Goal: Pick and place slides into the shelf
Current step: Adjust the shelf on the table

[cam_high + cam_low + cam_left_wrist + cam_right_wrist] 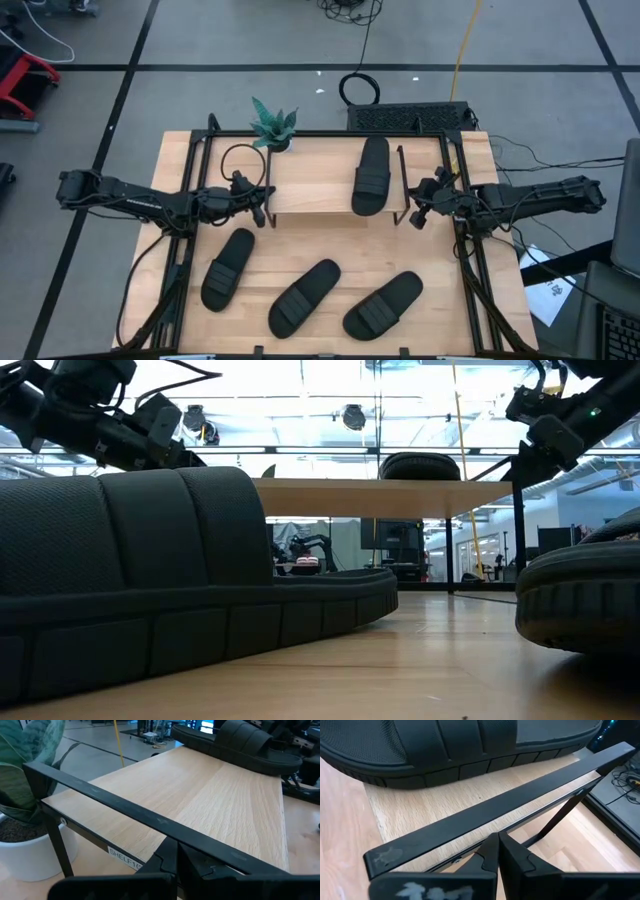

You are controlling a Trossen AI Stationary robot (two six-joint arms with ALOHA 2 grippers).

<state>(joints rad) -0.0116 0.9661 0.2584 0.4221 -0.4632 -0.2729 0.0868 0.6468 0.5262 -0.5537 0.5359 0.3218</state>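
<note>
The shelf point(315, 180) stands at the table's far middle, with one black slide point(371, 175) resting sole-down on the right part of its wood top. That slide also shows in the left wrist view point(240, 745) and the right wrist view point(445, 745). Three more slides point(228, 268) point(305, 297) point(383, 304) lie flat on the table nearer me. My left gripper point(260, 210) is shut beside the shelf's left end, and my right gripper point(416, 214) is shut beside its right end. My left gripper point(177, 852) points its shut fingertips level at the black top rail point(150, 817) of the shelf's left end; whether they touch it I cannot tell. My right gripper point(498, 840) points its shut fingertips at the right end's black rail point(510, 802); whether they touch it I cannot tell.
A potted plant point(272, 128) stands at the shelf's far left corner, close to my left gripper point(20, 795). A black cable loop point(240, 160) lies beside it. Black frame bars run along both table sides. Bare wood lies between the shelf and the three slides.
</note>
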